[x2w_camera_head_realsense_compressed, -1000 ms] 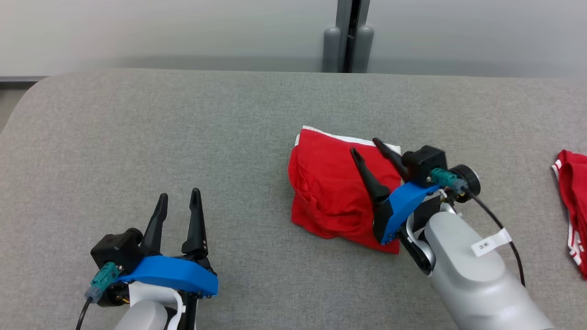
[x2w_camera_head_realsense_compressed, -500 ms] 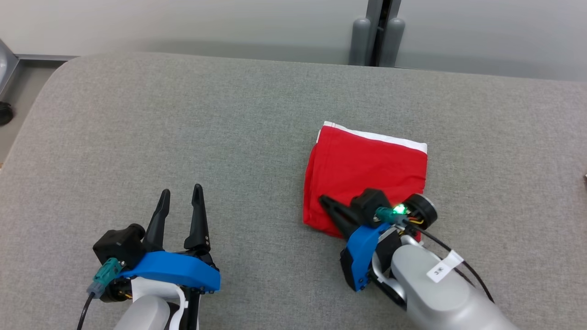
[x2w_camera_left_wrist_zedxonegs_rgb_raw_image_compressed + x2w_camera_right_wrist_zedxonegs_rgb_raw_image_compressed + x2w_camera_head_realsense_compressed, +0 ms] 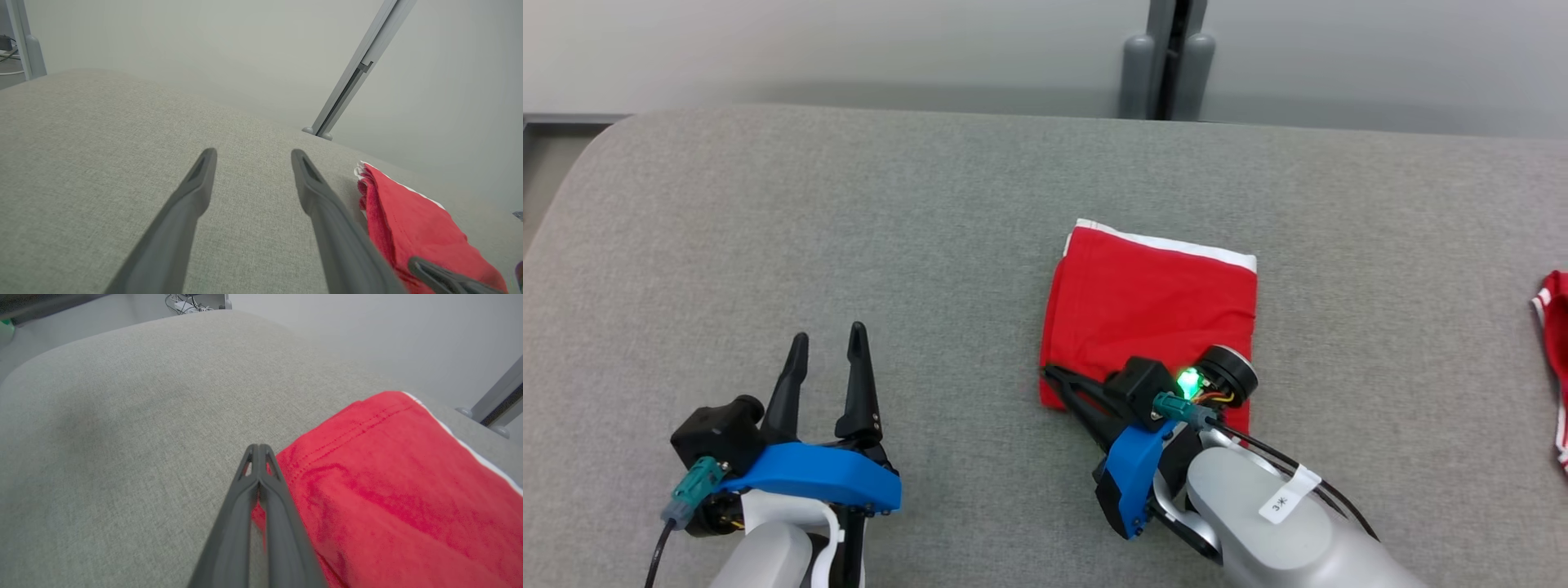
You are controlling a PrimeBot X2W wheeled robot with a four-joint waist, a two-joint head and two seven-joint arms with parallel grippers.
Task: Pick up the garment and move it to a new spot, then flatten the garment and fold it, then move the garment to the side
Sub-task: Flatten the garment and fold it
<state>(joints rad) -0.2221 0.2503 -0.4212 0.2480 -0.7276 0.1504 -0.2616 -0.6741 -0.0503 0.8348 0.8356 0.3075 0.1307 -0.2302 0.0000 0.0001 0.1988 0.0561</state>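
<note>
The folded red cloth garment with a white band (image 3: 1152, 302) lies mid-table on the grey fabric-covered table (image 3: 809, 212). The right pincer (image 3: 1052, 376), clamped shut at the garment's near-left corner, may catch only one layer, so dragging could unfold it. The left pincer (image 3: 825, 347) stands wide and empty.

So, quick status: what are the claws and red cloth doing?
Right gripper shut on near-left corner of folded red garment. Left gripper open, idle, apart. Second red garment far right, out of the way.

Lab-like room: grey padded table (image 3: 768, 245), bare wall (image 3: 768, 49).
</note>
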